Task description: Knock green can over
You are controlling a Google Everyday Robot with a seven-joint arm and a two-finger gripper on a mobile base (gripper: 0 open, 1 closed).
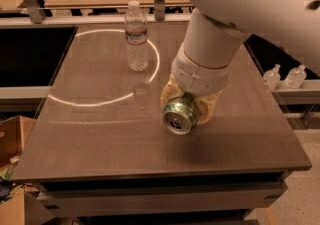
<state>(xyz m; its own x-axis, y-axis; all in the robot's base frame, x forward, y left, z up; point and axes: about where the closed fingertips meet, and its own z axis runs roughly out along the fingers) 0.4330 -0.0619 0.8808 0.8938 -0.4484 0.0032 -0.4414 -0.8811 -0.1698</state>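
The green can (179, 116) lies tipped on its side near the middle of the dark table (100, 139), its silver pull-tab top facing the camera. My gripper (186, 105) hangs from the big white arm straight above it. The beige fingers (210, 110) sit on both sides of the can and are shut on it. I cannot tell whether the can rests on the table or hangs just above it. The arm hides the back of the can.
A clear water bottle (136, 39) stands upright at the back left, inside a bright ring of light (75, 101) on the table. Two small bottles (284, 76) stand on a ledge at the right. A cardboard box (12, 136) sits on the floor at the left.
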